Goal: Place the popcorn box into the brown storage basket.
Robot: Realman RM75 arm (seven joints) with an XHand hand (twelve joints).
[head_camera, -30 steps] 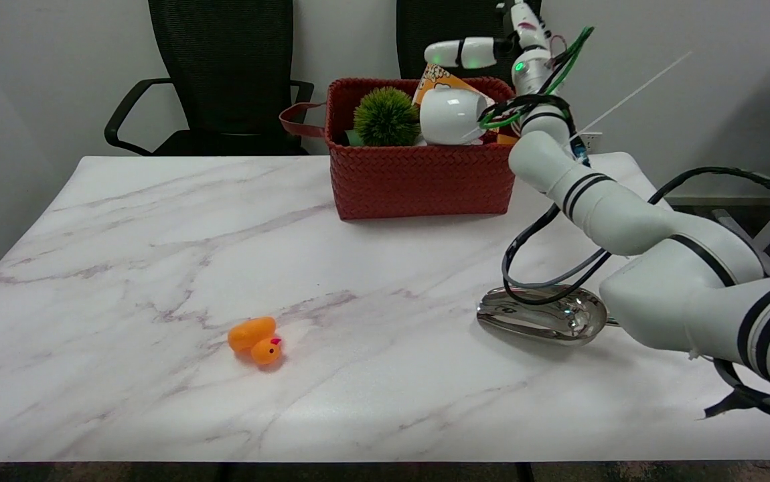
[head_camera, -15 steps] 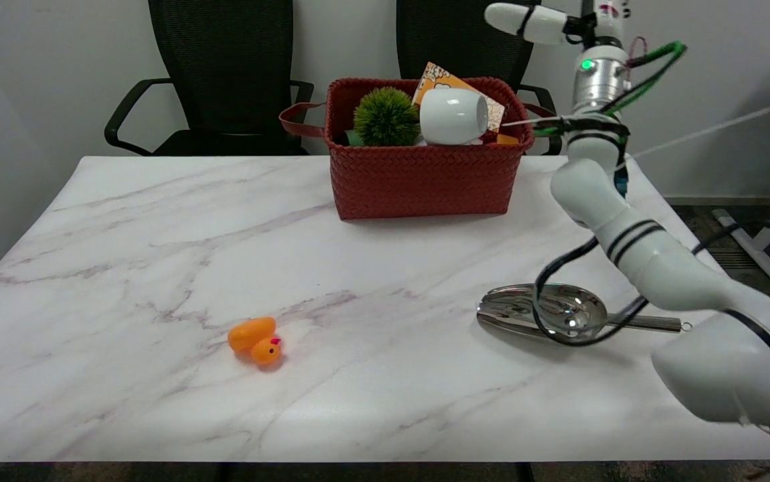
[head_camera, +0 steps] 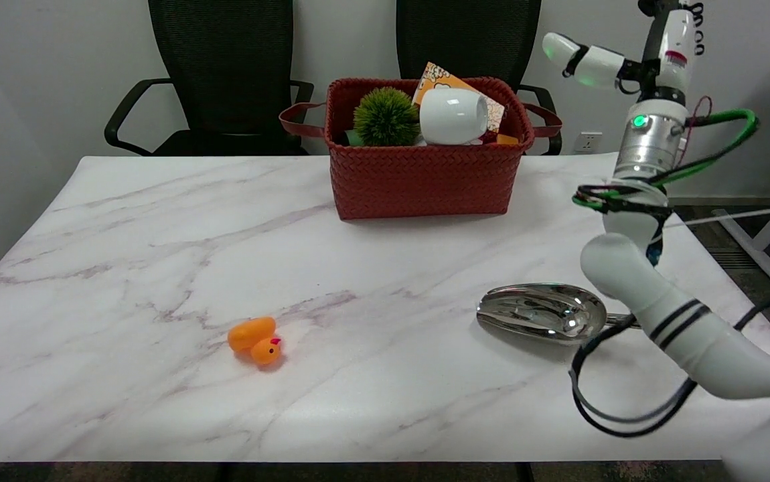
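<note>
The popcorn box [head_camera: 438, 75], orange and white with a popcorn print, stands tilted inside the brown woven basket [head_camera: 425, 182] at the back middle of the table. A white cup hides its lower part. My right hand [head_camera: 656, 50] is raised in the air to the right of the basket, well apart from it. One finger [head_camera: 582, 59] sticks out to the left, and nothing is in the hand. The top edge of the picture cuts off its upper part.
In the basket lie a white cup [head_camera: 452, 115] on its side and a green spiky ball [head_camera: 386, 115]. A shiny metal scoop [head_camera: 542, 313] lies front right under my forearm. An orange toy duck [head_camera: 256, 341] lies front left. Two black chairs [head_camera: 224, 73] stand behind the table.
My right arm has swung away from the basket to the right, and the hand has gone with it. The popcorn box stays in the basket, still partly hidden by the cup.
</note>
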